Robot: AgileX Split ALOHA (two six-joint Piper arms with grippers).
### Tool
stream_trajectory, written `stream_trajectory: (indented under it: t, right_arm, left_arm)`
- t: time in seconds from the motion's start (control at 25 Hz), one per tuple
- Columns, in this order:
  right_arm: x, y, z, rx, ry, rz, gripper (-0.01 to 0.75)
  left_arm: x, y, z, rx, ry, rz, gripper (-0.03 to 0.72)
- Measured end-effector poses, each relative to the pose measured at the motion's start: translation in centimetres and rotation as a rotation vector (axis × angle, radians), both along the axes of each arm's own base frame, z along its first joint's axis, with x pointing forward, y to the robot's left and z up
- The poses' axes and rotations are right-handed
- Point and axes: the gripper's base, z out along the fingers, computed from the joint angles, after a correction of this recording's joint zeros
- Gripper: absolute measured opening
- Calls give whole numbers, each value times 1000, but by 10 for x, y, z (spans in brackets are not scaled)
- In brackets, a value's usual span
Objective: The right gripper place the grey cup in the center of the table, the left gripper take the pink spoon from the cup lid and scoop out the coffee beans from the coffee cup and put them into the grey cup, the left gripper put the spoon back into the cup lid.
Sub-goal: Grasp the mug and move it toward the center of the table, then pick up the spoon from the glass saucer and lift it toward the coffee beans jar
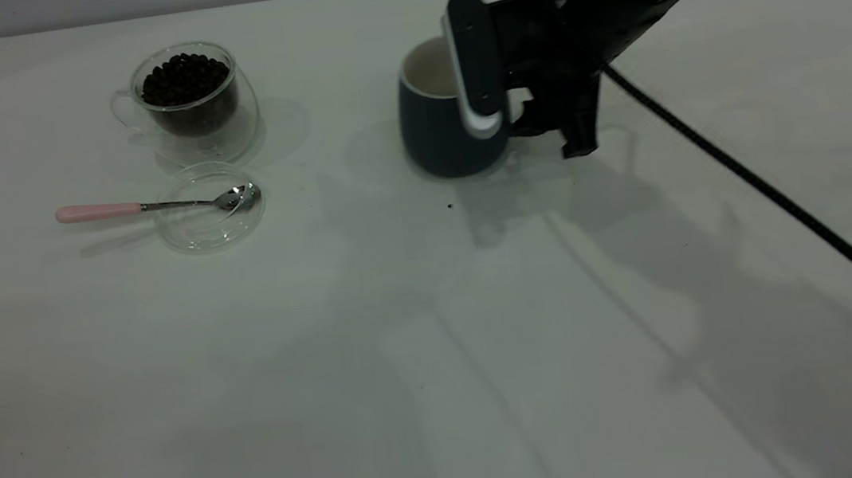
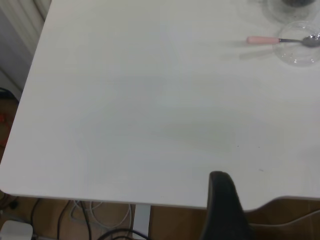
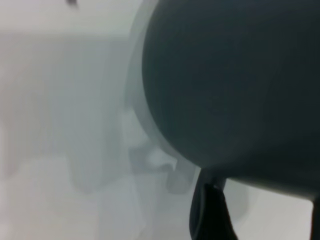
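You see the big white table (image 1: 440,365). On it near the middle stands the round dark blue-grey mug (image 1: 439,129), and your right gripper (image 1: 553,124) is at its handle side; I cannot tell if it grips. The pink-handled metal spoon (image 1: 149,206) rests across the clear glass lid (image 1: 208,216).

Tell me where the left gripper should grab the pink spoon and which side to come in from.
Grip the pink spoon on its pink handle, from above, probably with fingers across it. The handle sticks out past the cup lid toward the table's left side, lying nearly flat and free, while the metal bowl rests inside the lid. The coffee cup stands behind, clear of that approach.
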Motion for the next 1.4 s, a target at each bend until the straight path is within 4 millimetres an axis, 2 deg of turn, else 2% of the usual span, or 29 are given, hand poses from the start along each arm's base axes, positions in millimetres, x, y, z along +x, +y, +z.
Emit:
stream_trajectory:
  t: [0.2, 0.44, 0.56, 0.68, 0.8, 0.96, 1.12, 1.24, 1.4]
  right_arm:
    - [-5, 16, 0, 50, -22, -2, 551]
    - [-5, 17, 1, 84, -11, -38, 551]
    - [-5, 6, -3, 72, 58, -87, 551]
    - [-5, -17, -7, 47, 171, -175, 551]
    - [-1, -46, 3, 56, 250, -289, 551]
    - [7, -87, 45, 214, 370, -585, 551]
    - [-5, -115, 120, 426, 575, -863, 551]
    - [-32, -131, 171, 460, 762, -978, 551]
    - [-71, -151, 222, 428, 923, -1079, 551]
  left_arm:
    - [0, 0, 0, 0, 0, 0, 536]
    - [0, 0, 0, 0, 0, 0, 536]
    - [0, 0, 0, 0, 0, 0, 536]
    - [0, 0, 0, 0, 0, 0, 536]
    - [0, 0, 0, 0, 0, 0, 536]
    - [0, 0, 0, 0, 0, 0, 536]
    - [0, 0, 0, 0, 0, 0, 536]
    - [0, 0, 0, 0, 0, 0, 536]
    - [0, 0, 0, 0, 0, 0, 536]
